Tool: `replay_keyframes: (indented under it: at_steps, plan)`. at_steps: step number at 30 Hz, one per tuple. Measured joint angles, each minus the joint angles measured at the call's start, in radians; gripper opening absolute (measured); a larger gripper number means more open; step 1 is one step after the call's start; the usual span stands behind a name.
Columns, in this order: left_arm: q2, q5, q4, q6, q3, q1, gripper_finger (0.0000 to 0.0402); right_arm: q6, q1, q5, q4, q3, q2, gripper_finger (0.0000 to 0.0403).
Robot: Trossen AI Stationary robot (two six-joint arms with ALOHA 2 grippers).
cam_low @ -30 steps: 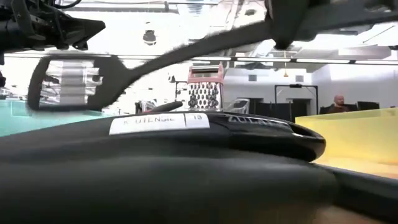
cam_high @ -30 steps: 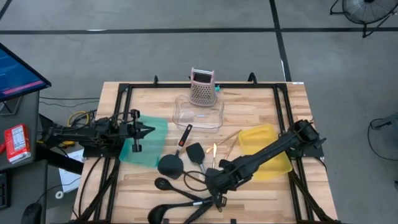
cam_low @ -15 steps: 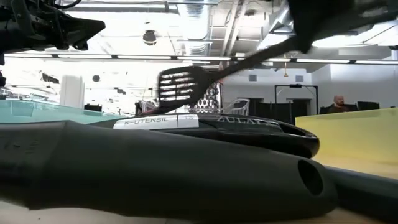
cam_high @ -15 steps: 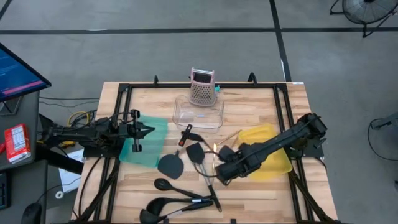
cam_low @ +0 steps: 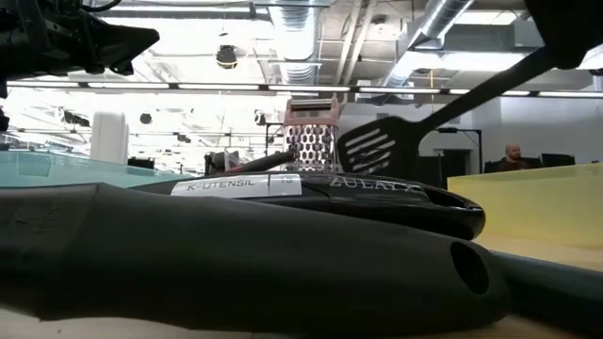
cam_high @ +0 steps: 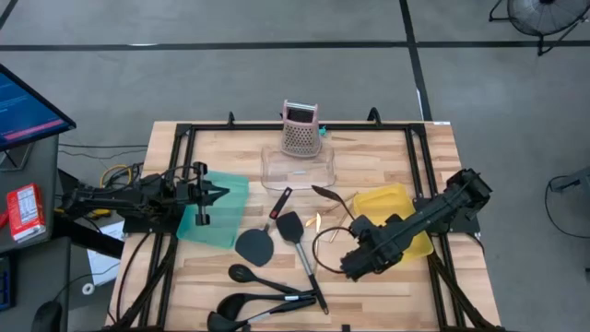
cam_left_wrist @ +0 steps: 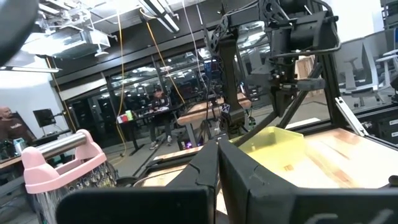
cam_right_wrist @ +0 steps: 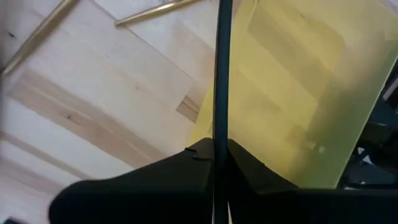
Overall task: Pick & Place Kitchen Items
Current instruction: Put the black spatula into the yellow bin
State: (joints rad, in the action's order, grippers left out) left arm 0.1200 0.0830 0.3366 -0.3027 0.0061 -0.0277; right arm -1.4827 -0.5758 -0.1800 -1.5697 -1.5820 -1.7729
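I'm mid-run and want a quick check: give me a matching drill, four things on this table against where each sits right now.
Things:
1. grater
2. turner
3. yellow bin
4. teal tray

Places:
A. under the left claw
B. back edge of the table, behind the clear tray
C. gripped in the right claw, off the table
D. right half of the table

Pairs: 1-B, 2-C, 3-D, 4-A
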Motion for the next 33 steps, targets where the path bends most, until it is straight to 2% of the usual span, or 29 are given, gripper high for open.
replay_keyframes:
  at_steps: [10, 16, 24, 33]
  plan:
    - [0.002, 0.002, 0.008, 0.000, 0.000, 0.000, 0.0002, -0.185, -0.093, 0.015, -0.004, -0.001, 0.135, 0.0012]
    - [0.002, 0.004, 0.012, 0.000, 0.000, 0.000, 0.0002, -0.310, -0.148, 0.048, -0.004, -0.001, 0.169, 0.0011]
    - [0.002, 0.003, 0.020, 0.000, 0.000, 0.000, 0.0002, -0.339, -0.174, 0.184, -0.002, -0.001, 0.165, 0.0011]
    - [0.002, 0.001, 0.025, 0.000, 0.000, 0.000, 0.0002, -0.347, -0.183, 0.206, -0.001, 0.000, 0.182, 0.0011]
